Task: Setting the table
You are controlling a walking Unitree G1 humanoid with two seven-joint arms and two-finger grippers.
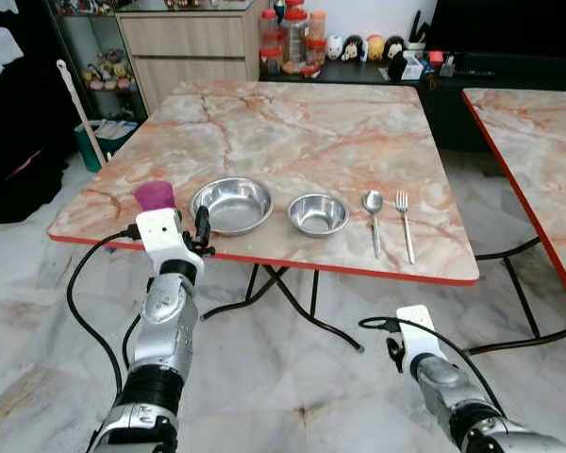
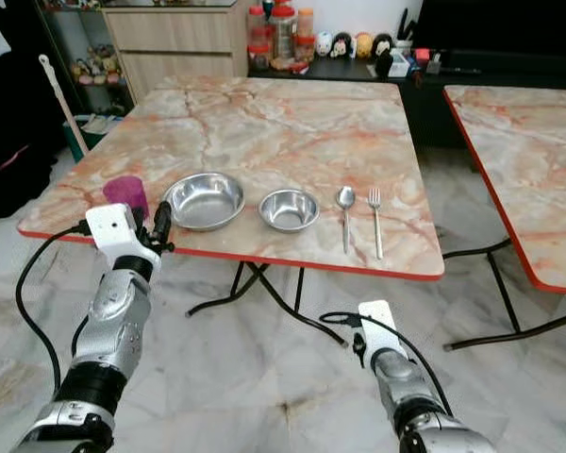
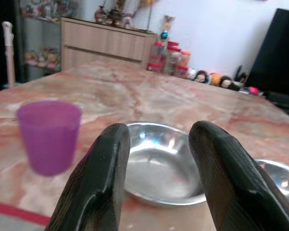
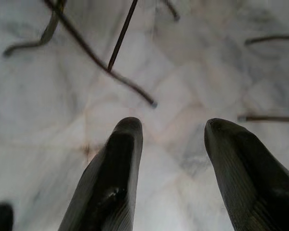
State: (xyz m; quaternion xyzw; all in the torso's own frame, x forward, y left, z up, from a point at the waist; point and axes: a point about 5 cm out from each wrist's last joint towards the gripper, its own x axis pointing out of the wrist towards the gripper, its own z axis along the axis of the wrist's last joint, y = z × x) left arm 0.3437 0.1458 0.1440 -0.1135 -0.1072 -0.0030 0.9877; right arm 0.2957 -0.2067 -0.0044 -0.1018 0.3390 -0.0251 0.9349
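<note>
- Left arm raised, forearm roughly level; left pincer (image 3: 159,159) at the near edge of the worktop (image 1: 292,132), fingers parted wide, gripping nothing, pointed across the large steel bowl (image 1: 231,204).
- Right arm low, below worktop level; right pincer (image 4: 173,139) aimed at the pale marble floor (image 4: 48,120), fingers spread wide, empty.
- Worktop: square, glossy pink-veined marble pattern, red rim, thin black folding legs.
- Purple cup (image 1: 155,195): translucent plastic, upright, near-left corner, just beside the large bowl.
- Small steel bowl (image 1: 318,213): round, polished, right of the large one, apart from it.
- Spoon (image 1: 373,219) and fork (image 1: 405,225): metal, side by side, right of the small bowl, handles toward the near edge.
</note>
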